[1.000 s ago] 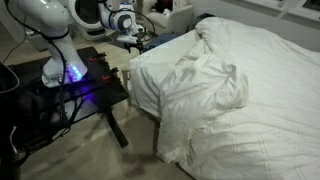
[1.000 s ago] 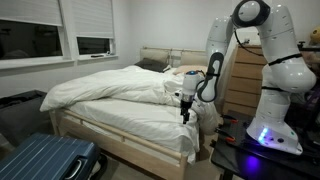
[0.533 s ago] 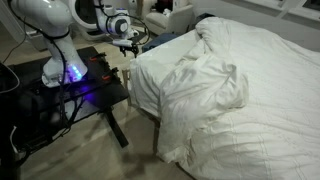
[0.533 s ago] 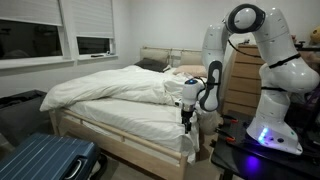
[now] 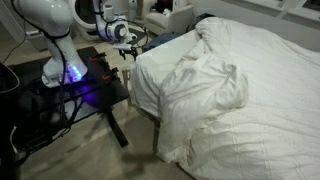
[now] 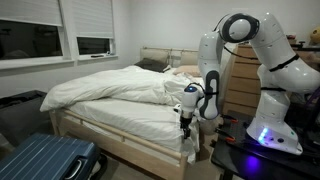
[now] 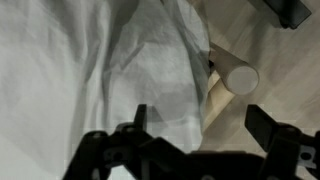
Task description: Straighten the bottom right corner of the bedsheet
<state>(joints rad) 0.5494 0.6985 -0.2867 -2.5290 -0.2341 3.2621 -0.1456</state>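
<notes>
A bedroom with pale walls and a light wood floor (image 5: 100, 160). In an exterior view, windows (image 6: 40, 35) with blinds fill the left wall. A blue suitcase (image 6: 45, 160) stands at the lower left, just beside the wooden bed (image 6: 115, 137). The bedsheet (image 6: 110, 85) covers the whole bed, white and rumpled, with a bunched ridge (image 6: 150, 93) running across its middle toward the bed's right edge. At the bed's near right corner, the bottom right corner (image 6: 190, 145) of the sheet hangs over the frame in soft folds. The gripper (image 6: 186, 124) hangs just above it, pointing down, at the end of the white arm (image 6: 240, 35). The arm bends over from its base on a black table (image 6: 228, 152) lit by a purple glow. A wooden dresser (image 6: 245, 75) stands behind the arm.

In an exterior view, the arm (image 5: 40, 20) is at the left and the gripper (image 5: 126, 47) is near the bed's edge. The bedsheet (image 5: 250, 90) spreads over everything to the right, creased and heaped in the middle.

In the wrist view the bedsheet (image 7: 70, 70) fills the left and middle. Its draped corner (image 7: 185, 85) ends in a rounded edge beside a round wooden post (image 7: 238, 78) of the bed, with bare floor at the right. The gripper (image 7: 200, 125) has its two black fingers (image 7: 140, 115) spread wide with nothing held between them. Whether they touch the cloth I cannot tell.
</notes>
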